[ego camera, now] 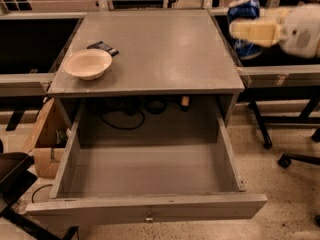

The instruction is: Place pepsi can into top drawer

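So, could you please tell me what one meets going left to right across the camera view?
cardboard box → beige bowl → top drawer's knob → pepsi can, clamped in the gripper by the desk's right edge.

matt wooden top drawer [145,207]; glossy pepsi can [246,10] in smooth plastic end effector [246,31], upper right.

End effector [246,30] clasps pepsi can [244,12] right of desk [165,49].

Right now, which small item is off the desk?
The pepsi can, in the gripper at upper right; the bowl and black object sit on the desktop.
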Motion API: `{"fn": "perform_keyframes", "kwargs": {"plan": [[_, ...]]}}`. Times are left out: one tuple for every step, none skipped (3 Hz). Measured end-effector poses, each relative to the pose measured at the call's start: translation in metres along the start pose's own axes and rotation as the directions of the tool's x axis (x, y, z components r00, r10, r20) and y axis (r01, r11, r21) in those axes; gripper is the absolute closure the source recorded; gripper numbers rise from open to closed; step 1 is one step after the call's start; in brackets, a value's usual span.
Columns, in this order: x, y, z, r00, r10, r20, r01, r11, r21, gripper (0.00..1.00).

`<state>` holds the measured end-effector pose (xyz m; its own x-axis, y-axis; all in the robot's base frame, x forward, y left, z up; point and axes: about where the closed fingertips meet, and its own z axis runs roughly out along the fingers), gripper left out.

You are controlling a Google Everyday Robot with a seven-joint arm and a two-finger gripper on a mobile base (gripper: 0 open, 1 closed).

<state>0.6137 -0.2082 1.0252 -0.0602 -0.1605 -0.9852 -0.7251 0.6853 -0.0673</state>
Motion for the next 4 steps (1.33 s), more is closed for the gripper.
{"fn": "perform_keyframes", "kwargs": {"plan": [[0.103, -0.007, -0.001, 0.976, 0.169, 0.140, -0.173, 0.9848, 0.014, 1.00], [0.146, 0.017, 0.015, 0.967, 0.198, 0.158, -0.195, 0.9801, -0.039, 1.00], [0.146, 0.018, 0.019, 0.968, 0.196, 0.156, -0.191, 0.9804, -0.048, 1.00], [0.146, 0.021, 0.029, 0.971, 0.188, 0.148, -0.177, 0.9809, -0.080, 1.00]]}}
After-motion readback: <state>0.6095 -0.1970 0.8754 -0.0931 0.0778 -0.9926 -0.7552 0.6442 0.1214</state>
